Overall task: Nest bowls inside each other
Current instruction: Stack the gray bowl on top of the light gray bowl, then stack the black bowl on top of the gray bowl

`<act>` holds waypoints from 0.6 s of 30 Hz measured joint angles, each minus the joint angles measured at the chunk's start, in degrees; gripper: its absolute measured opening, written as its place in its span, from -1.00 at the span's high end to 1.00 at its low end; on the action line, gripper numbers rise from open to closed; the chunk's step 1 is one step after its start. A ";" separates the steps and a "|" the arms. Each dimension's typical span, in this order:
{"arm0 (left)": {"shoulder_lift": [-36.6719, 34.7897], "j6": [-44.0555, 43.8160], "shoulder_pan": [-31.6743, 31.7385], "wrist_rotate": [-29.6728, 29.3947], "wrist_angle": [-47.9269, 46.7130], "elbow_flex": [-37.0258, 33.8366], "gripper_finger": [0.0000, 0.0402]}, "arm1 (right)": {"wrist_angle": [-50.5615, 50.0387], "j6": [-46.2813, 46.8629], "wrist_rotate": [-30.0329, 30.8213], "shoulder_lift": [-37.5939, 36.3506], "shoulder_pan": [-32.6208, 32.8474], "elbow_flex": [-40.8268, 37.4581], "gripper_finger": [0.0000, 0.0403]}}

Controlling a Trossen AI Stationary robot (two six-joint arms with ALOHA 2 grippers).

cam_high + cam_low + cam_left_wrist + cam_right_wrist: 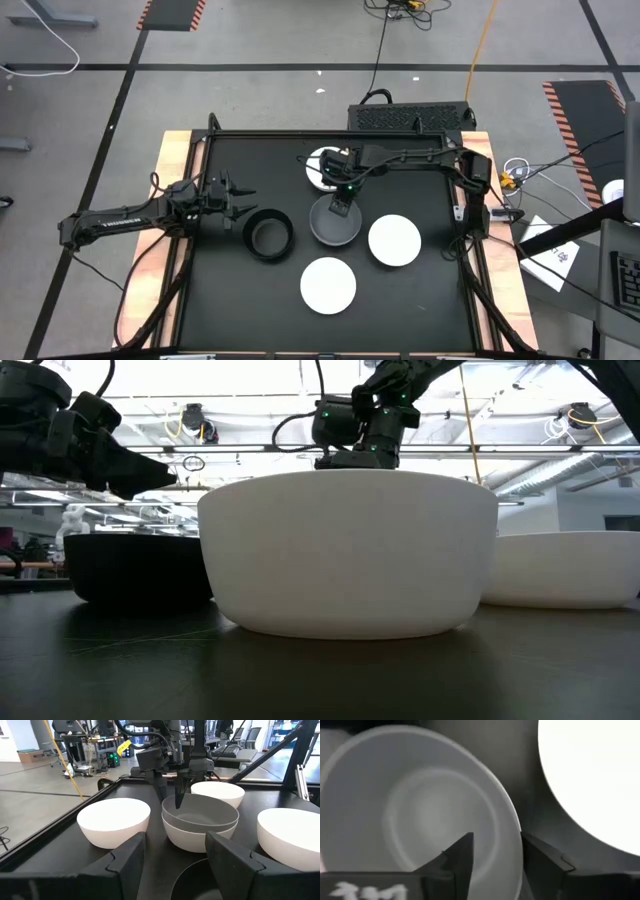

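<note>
A grey bowl [200, 815] is seen nested inside a white bowl [192, 837] at the middle of the desk [230, 300], with the right tool [341, 207] released, its fingers astride the grey rim. The left tool [240, 200] is held apart and empty just beside the black bowl [268, 236], and three other white bowls [328, 284] [394, 241] are set nearby.

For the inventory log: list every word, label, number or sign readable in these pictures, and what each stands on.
No text can be read for certain.
White marks on the right gripper, seen in the right wrist view: too blurred to read.
Printed sheet on the floor beside the table, high view: too small to read.
The grey bowl, white bowls and black bowl: no markings.
</note>
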 joint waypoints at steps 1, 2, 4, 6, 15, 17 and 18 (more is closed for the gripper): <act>0.01 0.04 -0.01 0.00 0.00 0.00 -0.05 | 0.57 0.04 0.02 -0.15 0.02 -0.02 0.18; 0.01 0.04 0.00 0.00 0.00 0.00 -0.05 | 1.23 0.17 0.00 -0.42 0.04 -0.02 0.15; 0.00 0.04 -0.02 0.00 0.00 0.00 -0.05 | 1.93 0.17 0.00 -1.00 0.04 -0.02 0.10; 0.02 0.04 0.00 0.00 0.00 0.00 -0.05 | 1.94 0.19 0.00 -1.78 0.04 -0.02 0.07; 0.00 0.00 0.00 0.00 0.00 0.00 -0.05 | 5.86 -1.89 0.02 -6.26 0.08 -0.02 0.06; 0.01 -0.03 -0.01 0.00 0.02 0.00 -0.05 | 9.22 -5.55 0.28 -8.09 0.83 -0.02 0.06; 0.01 -0.03 -0.01 0.00 0.01 0.00 -0.05 | 11.53 -7.59 0.46 -8.94 1.38 -0.06 0.07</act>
